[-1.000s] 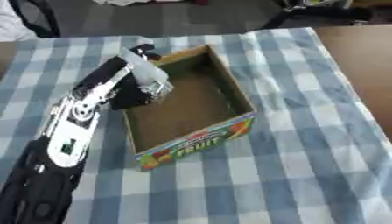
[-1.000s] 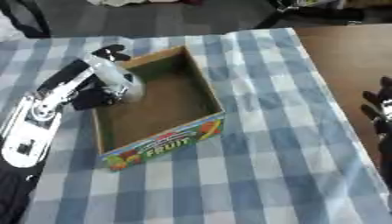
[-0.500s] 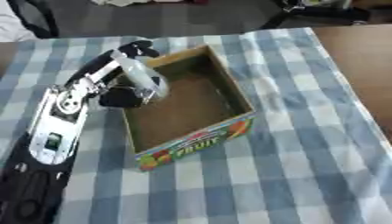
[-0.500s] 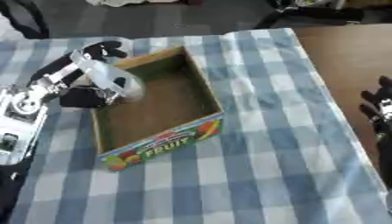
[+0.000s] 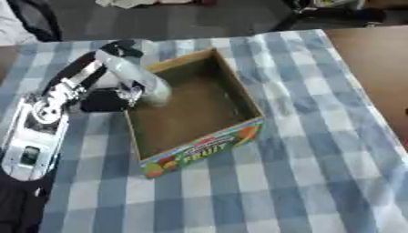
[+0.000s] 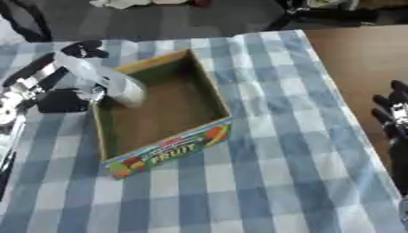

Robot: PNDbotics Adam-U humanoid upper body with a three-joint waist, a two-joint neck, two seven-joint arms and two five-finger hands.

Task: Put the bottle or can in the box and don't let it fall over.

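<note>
Left hand (image 5: 104,98) shifted left, pale cylindrical bottle (image 5: 134,77) tilted over cardboard box (image 5: 199,145)

One box (image 5: 199,136) sitting on counter (image 5: 318,173), open-topped, fruit print on front wall. One bottle (image 5: 134,77), pale, tilting over box's left wall. Two hands showing: left hand (image 5: 108,93) curling round bottle, right hand (image 6: 392,113) resting at right edge, fingers up. One checked cloth (image 6: 263,182) covering counter. No other bottles or cans showing.
</note>
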